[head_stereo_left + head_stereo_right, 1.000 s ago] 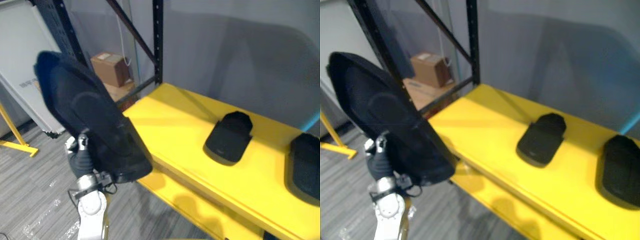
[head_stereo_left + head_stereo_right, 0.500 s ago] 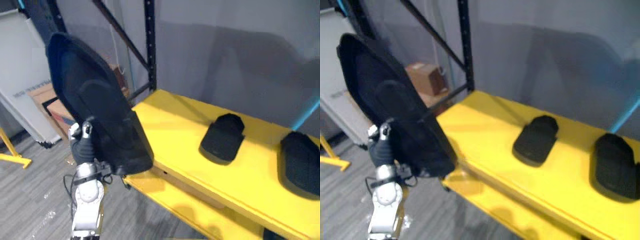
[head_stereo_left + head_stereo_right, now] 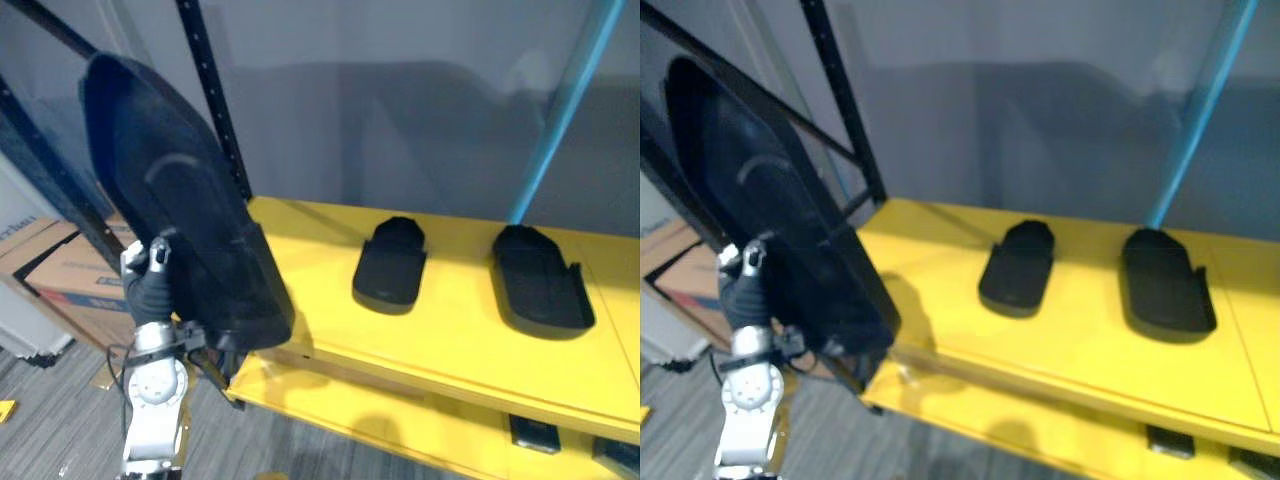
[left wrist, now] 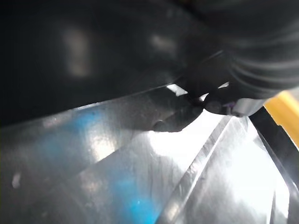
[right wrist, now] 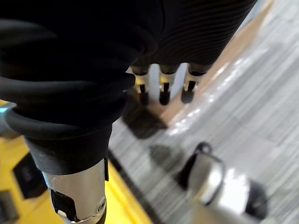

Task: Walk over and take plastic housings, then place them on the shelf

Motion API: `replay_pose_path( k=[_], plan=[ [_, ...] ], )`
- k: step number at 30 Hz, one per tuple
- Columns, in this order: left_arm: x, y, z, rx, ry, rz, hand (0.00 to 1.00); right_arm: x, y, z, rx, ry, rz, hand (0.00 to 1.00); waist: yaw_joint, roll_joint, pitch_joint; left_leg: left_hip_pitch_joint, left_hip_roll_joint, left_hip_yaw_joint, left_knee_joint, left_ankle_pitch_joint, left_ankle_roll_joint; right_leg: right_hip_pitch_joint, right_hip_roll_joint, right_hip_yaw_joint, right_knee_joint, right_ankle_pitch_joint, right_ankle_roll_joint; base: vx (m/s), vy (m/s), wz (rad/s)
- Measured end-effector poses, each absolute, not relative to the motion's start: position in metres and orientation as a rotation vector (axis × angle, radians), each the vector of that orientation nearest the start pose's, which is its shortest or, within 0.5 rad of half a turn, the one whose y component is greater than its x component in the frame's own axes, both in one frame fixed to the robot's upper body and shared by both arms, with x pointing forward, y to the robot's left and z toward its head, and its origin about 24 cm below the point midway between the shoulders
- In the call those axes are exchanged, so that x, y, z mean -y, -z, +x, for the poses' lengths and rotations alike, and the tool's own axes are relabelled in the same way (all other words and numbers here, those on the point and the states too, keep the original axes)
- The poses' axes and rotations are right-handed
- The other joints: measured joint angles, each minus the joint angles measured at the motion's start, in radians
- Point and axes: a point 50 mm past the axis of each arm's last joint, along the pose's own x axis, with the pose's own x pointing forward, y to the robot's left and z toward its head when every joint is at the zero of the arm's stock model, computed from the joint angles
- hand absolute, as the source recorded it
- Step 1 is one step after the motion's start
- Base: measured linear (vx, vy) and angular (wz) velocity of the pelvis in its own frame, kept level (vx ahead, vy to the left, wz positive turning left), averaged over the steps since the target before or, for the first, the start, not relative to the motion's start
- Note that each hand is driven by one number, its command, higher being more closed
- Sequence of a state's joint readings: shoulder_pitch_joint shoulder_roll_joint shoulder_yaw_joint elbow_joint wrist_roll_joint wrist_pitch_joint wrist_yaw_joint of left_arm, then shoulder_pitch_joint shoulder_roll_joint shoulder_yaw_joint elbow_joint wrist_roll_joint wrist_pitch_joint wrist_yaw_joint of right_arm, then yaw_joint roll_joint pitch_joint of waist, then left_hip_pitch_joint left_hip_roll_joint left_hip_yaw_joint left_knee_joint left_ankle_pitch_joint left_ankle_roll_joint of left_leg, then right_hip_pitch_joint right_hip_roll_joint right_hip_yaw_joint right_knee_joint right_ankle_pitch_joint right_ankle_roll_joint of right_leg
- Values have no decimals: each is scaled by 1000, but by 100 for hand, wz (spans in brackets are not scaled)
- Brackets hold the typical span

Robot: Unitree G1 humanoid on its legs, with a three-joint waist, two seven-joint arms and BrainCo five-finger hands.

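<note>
A large black plastic housing (image 3: 180,220) is held up at the left, ahead of the shelf's left end. My left hand (image 3: 150,290) is shut on its lower edge, thumb on the near face; the same dark shell (image 4: 93,51) shows in the left wrist view. Two smaller black housings (image 3: 390,265) (image 3: 538,280) lie side by side on the yellow shelf (image 3: 460,335). My right hand (image 5: 161,88) hangs over the grey floor with relaxed fingers and nothing in it.
A black rack upright (image 3: 215,110) rises at the shelf's left end, and a blue post (image 3: 560,100) behind its right part. Cardboard boxes (image 3: 60,270) stand on the floor at left. A lower yellow shelf (image 3: 400,430) carries small dark items (image 3: 530,433).
The camera has swung right, so the shelf sits more squarely ahead and the blue post shows. The big housing stays in my left hand, a little higher.
</note>
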State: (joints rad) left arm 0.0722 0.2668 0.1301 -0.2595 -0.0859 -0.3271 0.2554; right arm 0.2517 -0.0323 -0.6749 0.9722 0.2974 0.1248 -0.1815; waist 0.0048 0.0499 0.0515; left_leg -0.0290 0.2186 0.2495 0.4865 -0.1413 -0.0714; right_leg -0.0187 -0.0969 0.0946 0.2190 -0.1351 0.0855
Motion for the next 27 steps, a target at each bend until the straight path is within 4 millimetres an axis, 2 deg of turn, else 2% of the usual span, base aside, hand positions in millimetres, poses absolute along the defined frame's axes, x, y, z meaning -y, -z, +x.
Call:
replay_pose_path(
  k=[1,2,3,5,7,11,14,16,17,19,22,27],
  plan=[
    [-223,-133,224,568,-300,124,100,245,162,2,-1201,1028,474,0,-15,-26,0,28,-30,20,-84,0,0,-9,-27,-14,-11,8,13,119,144,29],
    [-223,-134,225,571,-299,112,100,243,162,6,-1197,1018,473,0,-16,-34,0,38,-40,29,-120,-1,-2,-14,-33,-17,-13,13,19,80,116,37],
    [-223,-134,227,566,-300,104,100,241,163,12,-1187,1009,485,0,-17,-42,5,60,-48,39,-178,-7,-23,-14,-37,-31,-21,21,27,68,83,26],
    [-225,-126,229,528,-299,112,100,236,164,12,-1193,1010,504,0,-14,-49,1,92,-61,42,-242,-9,-34,-5,-43,-46,-30,32,34,56,66,19],
    [-229,-117,232,465,-304,124,100,228,166,13,-1224,997,520,0,-6,-45,3,134,-68,71,-311,-6,-40,8,-44,-67,-50,61,34,9,51,-3],
    [-232,-114,233,436,-314,135,100,217,170,8,-1310,990,539,0,0,-38,5,132,-78,87,-359,-16,-55,1,-48,-76,-98,87,41,-58,35,-4],
    [-240,-108,234,379,-331,172,100,211,172,-11,-1379,1025,538,0,1,-33,8,133,-77,95,-374,-17,-56,16,-48,-104,-138,100,49,-68,-18,-4],
    [-243,-107,235,359,-318,194,100,212,171,-23,-1403,1054,528,0,-7,-19,14,133,-71,99,-374,-16,-57,22,-42,-107,-151,106,45,-87,-33,-2],
    [-247,-108,236,334,-285,231,100,215,169,-38,-1424,1087,520,0,-8,-8,15,134,-63,112,-378,-16,-58,28,-34,-105,-166,115,44,-70,-29,-12],
    [-250,-108,237,315,-260,249,100,217,168,-45,-1429,1111,522,0,-8,1,11,134,-58,119,-381,-15,-59,30,-28,-99,-181,123,41,-32,-24,-12],
    [-267,-106,243,250,-235,271,100,221,167,-54,-1437,1127,507,0,-18,9,4,156,-51,134,-405,-3,-71,43,-16,-92,-199,137,39,25,-31,-11],
    [-296,-103,263,128,-230,343,100,223,166,-52,-1438,1113,487,0,-22,3,0,170,-43,148,-413,1,-76,48,-5,-84,-208,141,34,20,-14,-7]
  ],
)
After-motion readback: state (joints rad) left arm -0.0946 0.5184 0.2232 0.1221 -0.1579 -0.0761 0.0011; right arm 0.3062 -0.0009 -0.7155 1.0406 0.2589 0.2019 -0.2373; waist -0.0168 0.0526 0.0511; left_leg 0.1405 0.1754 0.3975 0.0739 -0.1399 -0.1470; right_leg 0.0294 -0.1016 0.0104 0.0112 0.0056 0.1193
